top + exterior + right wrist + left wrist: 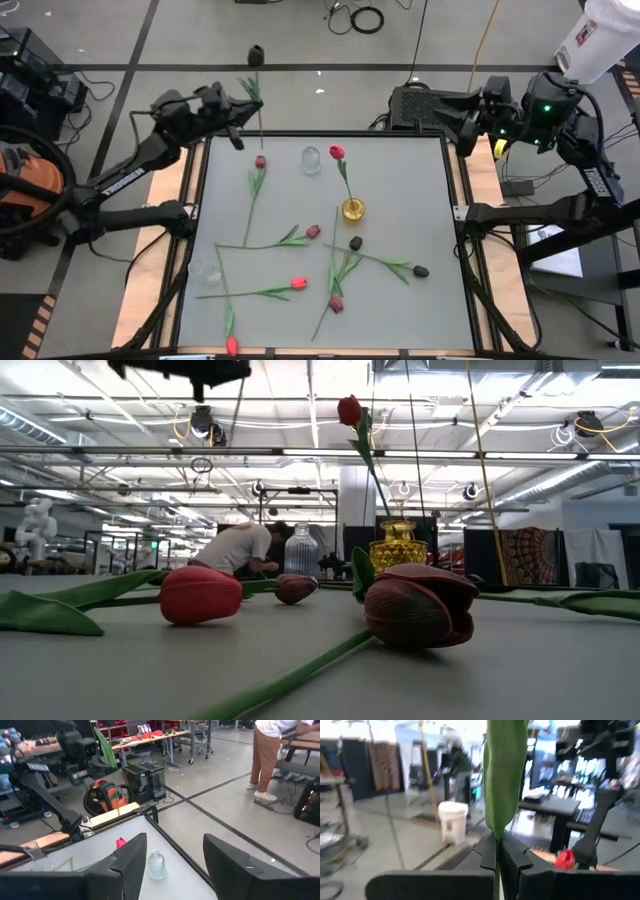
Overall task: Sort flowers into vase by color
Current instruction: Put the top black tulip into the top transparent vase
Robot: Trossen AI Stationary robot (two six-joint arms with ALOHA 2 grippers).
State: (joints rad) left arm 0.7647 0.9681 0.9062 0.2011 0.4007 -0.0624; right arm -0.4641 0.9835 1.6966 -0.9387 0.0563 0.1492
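Note:
My left gripper point(240, 130) hangs over the table's far-left corner, shut on a black-headed tulip point(256, 54) whose green leaf point(505, 770) rises past the fingers. My right gripper point(463, 128) point(175, 845) waits open beyond the far-right corner. A gold vase point(353, 210) point(397, 545) holds one red tulip point(337, 152). A clear glass vase point(311, 160) point(156, 865) stands beside it. Several tulips lie flat on the table: maroon point(260, 161) point(313, 231) point(336, 303), black point(355, 243) point(421, 270), red point(298, 284) point(232, 346). My left gripper point(497, 855) pinches the black tulip between its two fingers at the stem and the base of the leaf point(496, 840). The fingers come in about level from the table's left, lying across the stem. The flower is lifted clear and stands about upright, head point(256, 54) above the fingers.
A small clear glass object point(205, 270) sits near the table's left edge. The dark table frame point(330, 135) rims the surface. A person point(240, 545) bends over in the room behind, and another point(270, 755) stands far off to one side. Open table surface lies right of the gold vase.

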